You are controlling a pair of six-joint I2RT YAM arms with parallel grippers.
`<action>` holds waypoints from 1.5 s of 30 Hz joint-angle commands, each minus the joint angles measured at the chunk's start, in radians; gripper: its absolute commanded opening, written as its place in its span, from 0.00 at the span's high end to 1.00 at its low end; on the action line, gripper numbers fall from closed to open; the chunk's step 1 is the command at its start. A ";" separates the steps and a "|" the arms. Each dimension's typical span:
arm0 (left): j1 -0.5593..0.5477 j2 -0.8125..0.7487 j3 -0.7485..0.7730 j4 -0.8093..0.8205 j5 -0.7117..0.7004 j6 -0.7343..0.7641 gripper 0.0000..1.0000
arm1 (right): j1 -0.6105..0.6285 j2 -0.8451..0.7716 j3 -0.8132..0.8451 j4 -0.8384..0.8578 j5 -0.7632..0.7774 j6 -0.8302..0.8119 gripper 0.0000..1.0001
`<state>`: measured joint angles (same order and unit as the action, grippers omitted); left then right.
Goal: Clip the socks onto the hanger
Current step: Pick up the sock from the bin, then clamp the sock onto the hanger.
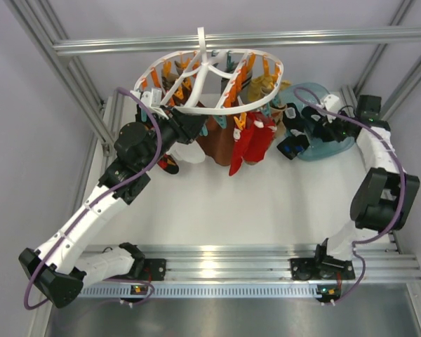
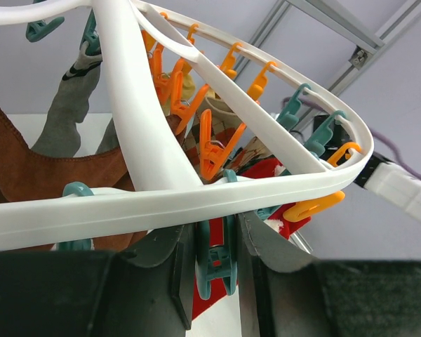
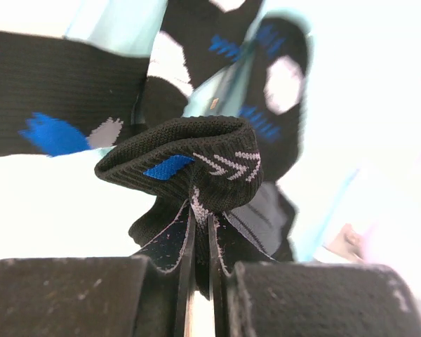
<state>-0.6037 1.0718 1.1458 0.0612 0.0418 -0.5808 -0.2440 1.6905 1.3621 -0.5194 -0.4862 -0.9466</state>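
The white round hanger hangs at the back centre, with orange and teal clips under its rim. My left gripper reaches under its near left rim. In the left wrist view the left gripper is shut on a teal clip just below the white ring, and both fingers press the clip's handles. My right gripper is at the right of the hanger, shut on a dark sock. In the right wrist view the right gripper pinches a fold of that sock. A second dark sock lies beyond it.
Red socks and a brown cloth hang from the hanger's clips. An argyle sock lies under the left arm. A light blue basin stands at the back right. Aluminium frame posts stand on both sides.
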 commanded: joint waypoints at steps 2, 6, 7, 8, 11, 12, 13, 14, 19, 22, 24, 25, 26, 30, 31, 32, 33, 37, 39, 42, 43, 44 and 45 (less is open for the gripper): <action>0.009 0.013 0.015 0.042 -0.011 0.022 1.00 | -0.052 -0.146 0.058 -0.097 -0.178 0.034 1.00; 0.009 0.011 0.017 0.042 -0.011 0.029 1.00 | -0.067 -0.239 0.118 -0.159 -0.294 0.104 1.00; 0.009 0.011 0.017 0.042 -0.011 0.027 1.00 | -0.069 -0.258 0.135 -0.166 -0.314 0.138 1.00; 0.009 0.014 0.017 0.042 -0.011 0.027 1.00 | -0.070 -0.278 0.143 -0.174 -0.333 0.152 1.00; 0.009 0.016 0.023 0.048 0.000 0.024 1.00 | -0.071 -0.357 0.176 -0.189 -0.400 0.218 1.00; 0.009 0.017 0.025 0.049 0.006 0.024 1.00 | -0.071 -0.392 0.184 -0.191 -0.429 0.241 1.00; 0.009 0.019 0.025 0.054 0.012 0.022 1.00 | -0.069 -0.409 0.201 -0.195 -0.448 0.290 1.00; 0.009 0.022 0.026 0.063 0.029 0.021 1.00 | -0.064 -0.425 0.216 -0.220 -0.465 0.305 1.00; 0.009 0.027 0.023 0.081 0.052 -0.001 1.00 | -0.041 -0.518 0.258 -0.292 -0.569 0.435 1.00; 0.009 0.027 0.011 0.101 0.058 -0.004 1.00 | 0.026 -0.587 0.179 -0.219 -0.562 0.572 1.00; 0.009 0.027 0.011 0.109 0.063 -0.005 1.00 | 0.121 -0.647 0.085 -0.066 -0.519 0.670 1.00; 0.009 0.030 0.008 0.114 0.064 -0.007 1.00 | 0.161 -0.666 0.059 -0.016 -0.494 0.775 1.00; 0.009 0.030 0.009 0.117 0.066 -0.007 1.00 | 0.236 -0.693 0.034 0.027 -0.474 0.826 1.00; 0.009 0.031 0.006 0.132 0.069 -0.008 1.00 | 0.458 -0.736 -0.078 0.206 -0.324 1.043 1.00; 0.009 0.031 0.003 0.141 0.073 -0.011 1.00 | 0.500 -0.733 -0.089 0.237 -0.287 1.095 1.00; 0.009 0.034 -0.003 0.147 0.076 -0.013 1.00 | 0.576 -0.727 -0.096 0.248 -0.250 1.114 1.00; 0.009 0.034 -0.004 0.152 0.078 -0.013 1.00 | 0.612 -0.724 -0.118 0.262 -0.182 1.150 1.00; 0.010 0.036 -0.018 0.169 0.086 -0.010 1.00 | 0.773 -0.684 -0.144 0.302 -0.049 1.197 1.00; 0.009 0.033 -0.020 0.169 0.086 -0.004 1.00 | 0.853 -0.658 -0.167 0.337 0.019 1.236 1.00; 0.009 0.031 -0.029 0.190 0.099 -0.010 1.00 | 0.925 -0.621 -0.190 0.386 0.111 1.308 1.00; 0.009 0.031 -0.035 0.193 0.104 -0.011 1.00 | 0.940 -0.611 -0.193 0.401 0.127 1.319 1.00; 0.009 0.028 -0.037 0.199 0.105 -0.013 1.00 | 0.969 -0.594 -0.193 0.407 0.150 1.324 1.00; 0.009 0.025 -0.041 0.203 0.109 -0.017 1.00 | 0.983 -0.585 -0.193 0.424 0.190 1.333 1.00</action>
<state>-0.5999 1.0847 1.1152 0.1616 0.1154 -0.6060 0.6899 1.0870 1.1664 -0.2211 -0.4435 0.2974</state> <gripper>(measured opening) 0.290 0.043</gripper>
